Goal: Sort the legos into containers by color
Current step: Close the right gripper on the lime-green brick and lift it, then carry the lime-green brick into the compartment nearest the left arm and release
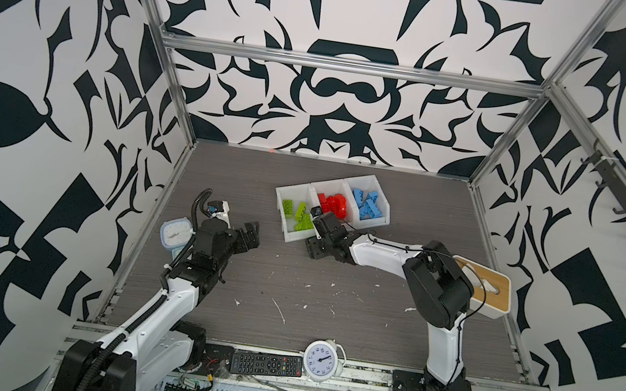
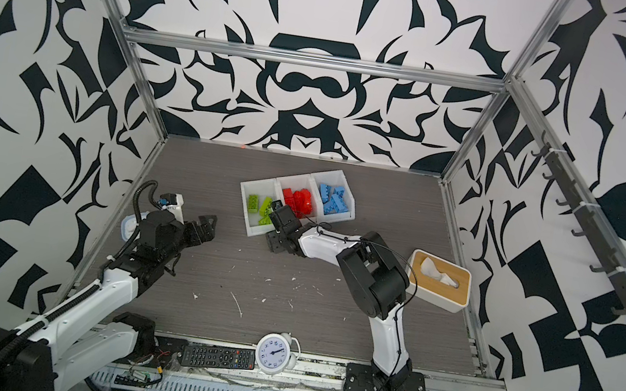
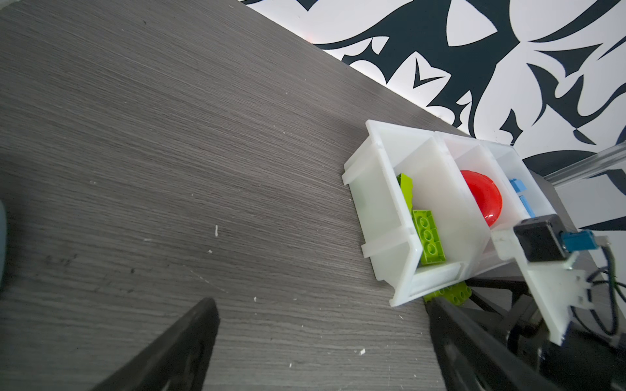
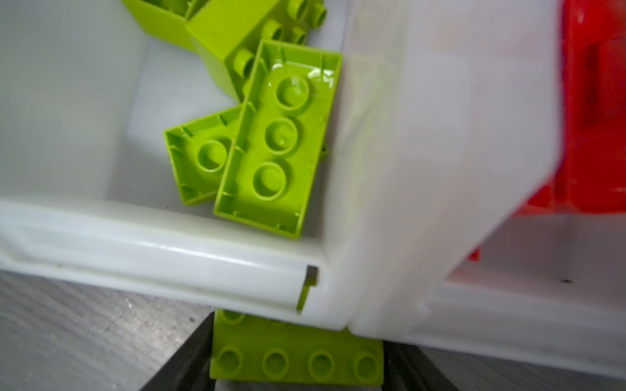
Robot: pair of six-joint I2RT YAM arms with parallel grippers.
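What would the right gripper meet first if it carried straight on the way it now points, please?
Most likely the table top: the right gripper, with a lime green brick between its fingers, points at it from close by.

right wrist view: lime brick point(image 4: 296, 359) in right claw point(image 4: 298, 374) partly hidden under front lip of the containers point(image 4: 169, 257), cut by frame edge | red legos point(image 4: 596, 118) blurred, cut off | both top views: that brick unseen beneath the claw, centre of frame | left wrist view: blue legos point(image 3: 517, 187) mostly behind a bin wall
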